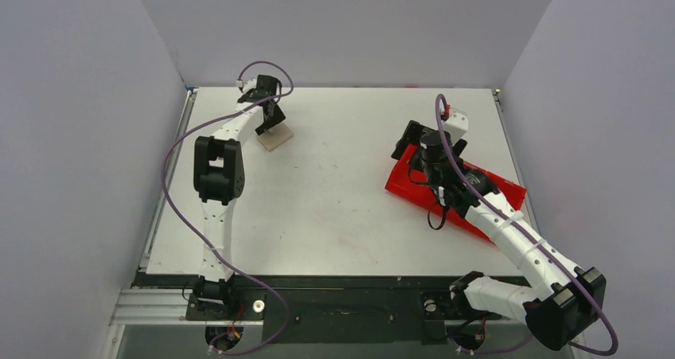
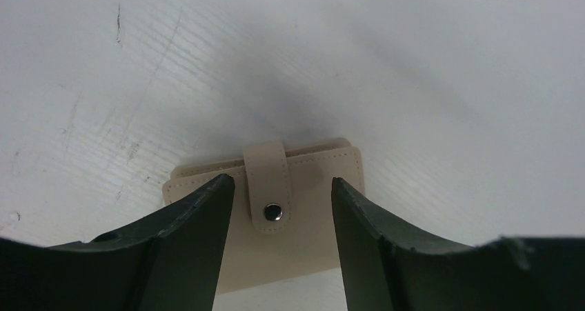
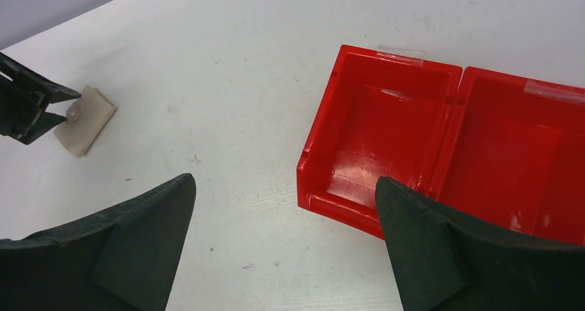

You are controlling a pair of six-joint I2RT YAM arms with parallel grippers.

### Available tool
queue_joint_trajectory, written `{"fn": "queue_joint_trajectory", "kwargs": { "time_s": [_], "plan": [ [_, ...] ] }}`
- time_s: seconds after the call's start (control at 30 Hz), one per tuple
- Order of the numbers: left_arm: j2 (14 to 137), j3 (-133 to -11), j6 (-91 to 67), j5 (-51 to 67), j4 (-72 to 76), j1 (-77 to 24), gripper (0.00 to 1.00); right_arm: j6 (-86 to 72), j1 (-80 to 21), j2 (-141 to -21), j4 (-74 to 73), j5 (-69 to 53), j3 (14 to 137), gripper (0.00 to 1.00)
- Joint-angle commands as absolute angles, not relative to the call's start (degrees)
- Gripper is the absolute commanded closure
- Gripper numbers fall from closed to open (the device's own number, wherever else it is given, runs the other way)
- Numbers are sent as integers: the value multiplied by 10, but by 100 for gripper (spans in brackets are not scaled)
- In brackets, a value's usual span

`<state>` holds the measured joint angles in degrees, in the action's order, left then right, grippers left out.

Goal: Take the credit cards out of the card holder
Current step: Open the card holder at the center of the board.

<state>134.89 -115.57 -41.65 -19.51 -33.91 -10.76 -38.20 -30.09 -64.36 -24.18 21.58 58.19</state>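
The card holder [image 2: 319,165] lies snapped shut at the far left of the surface [image 1: 334,192], beneath the half-open, empty left pincer [image 2: 281,181]. Better to unsnap the strap [image 2: 265,169] first. The right pincer [image 3: 283,181] hangs open, empty, by the tray [image 3: 400,56].

Top camera high, over table [image 1: 334,208]; wrist cameras angled down, left closest; all share card holder [image 2: 312,187].
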Motion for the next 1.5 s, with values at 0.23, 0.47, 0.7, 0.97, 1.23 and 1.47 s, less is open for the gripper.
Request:
{"fn": "queue_joint_trajectory", "kwargs": {
  "time_s": [0.23, 0.47, 0.7, 0.97, 1.23, 1.47],
  "plan": [
    [1372, -1168, -448, -247, -389, -110, 60, -394, -304, -632, -242, 228, 556, 1],
    [1357, -1142, -445, -257, -394, -127, 83, -397, -303, -636, -239, 228, 553, 1],
    [1298, -1070, -470, -241, -384, -139, 100, -396, -305, -642, -228, 212, 551, 2],
    [1208, -953, -558, -206, -406, -161, 100, -397, -321, -673, -212, 189, 546, 2],
    [1143, -875, -719, -155, -524, -196, 100, -400, -347, -717, -187, 168, 542, 2],
    [1065, -742, -812, -55, -511, -246, 100, -417, -410, -799, -148, 148, 551, 3]
  ]
}}
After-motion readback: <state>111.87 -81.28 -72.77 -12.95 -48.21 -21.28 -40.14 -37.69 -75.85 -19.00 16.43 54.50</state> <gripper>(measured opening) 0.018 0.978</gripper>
